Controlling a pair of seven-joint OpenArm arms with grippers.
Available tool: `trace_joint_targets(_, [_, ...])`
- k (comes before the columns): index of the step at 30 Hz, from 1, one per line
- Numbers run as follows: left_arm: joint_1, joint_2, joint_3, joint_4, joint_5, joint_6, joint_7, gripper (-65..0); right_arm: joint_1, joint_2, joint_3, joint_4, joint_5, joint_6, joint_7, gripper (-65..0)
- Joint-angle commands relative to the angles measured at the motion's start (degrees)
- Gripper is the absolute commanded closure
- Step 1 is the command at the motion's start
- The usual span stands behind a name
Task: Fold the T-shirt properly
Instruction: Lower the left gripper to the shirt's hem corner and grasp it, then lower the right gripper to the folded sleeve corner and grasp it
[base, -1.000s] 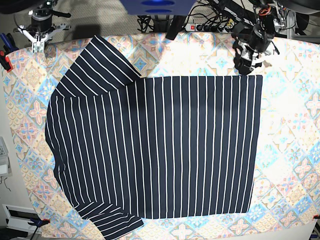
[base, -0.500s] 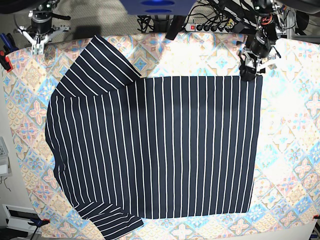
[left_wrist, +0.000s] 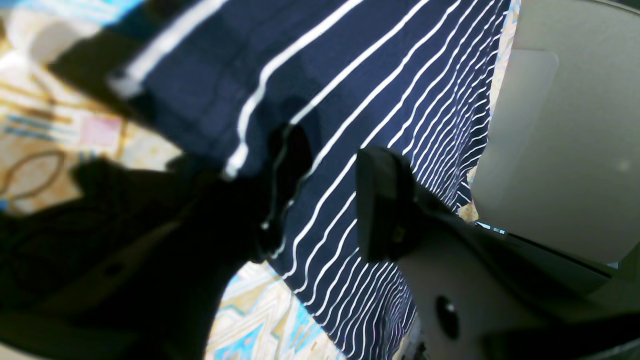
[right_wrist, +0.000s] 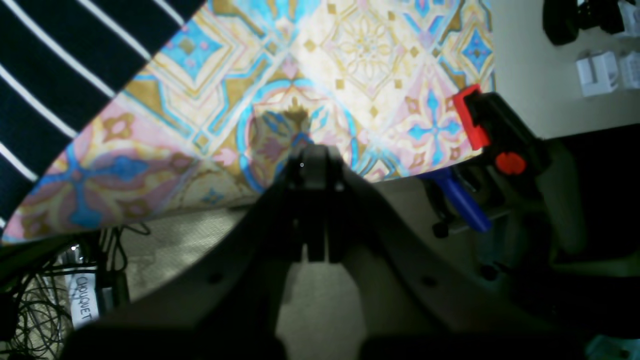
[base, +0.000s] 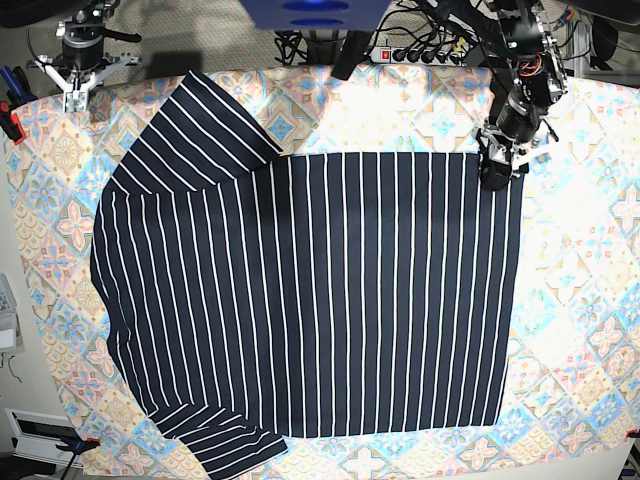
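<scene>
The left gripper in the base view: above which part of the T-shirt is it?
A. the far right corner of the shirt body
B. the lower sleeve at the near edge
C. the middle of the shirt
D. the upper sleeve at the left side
A: in the base view the left gripper is at the top right corner of the striped T-shirt, far from both sleeves.

The left gripper is descending from above the tablecloth onto the T-shirt hem corner.
</scene>
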Motion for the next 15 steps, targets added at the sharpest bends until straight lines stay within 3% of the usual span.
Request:
trace_joint_targets(1, [0.29,-0.40,0.00,0.45,0.33,0.16,1.55,-18.5,-0.73,0.49,0.11,1.86,-0.17,-0.38,1.21,0.0])
trace_joint_targets(5, [0.38,-0.31,0.09,0.45,0.33,0.08,1.99,0.0,-0.64,0.57,-2.88,2.65,-0.08,-0.29,1.12,-0.2])
trace_joint_targets(15, [0.38,-0.48,0.09,0.37,0.51,0.08,1.99,0.0,-0.82,0.49,-14.57,4.67,0.01,-0.29,1.12,-10.0])
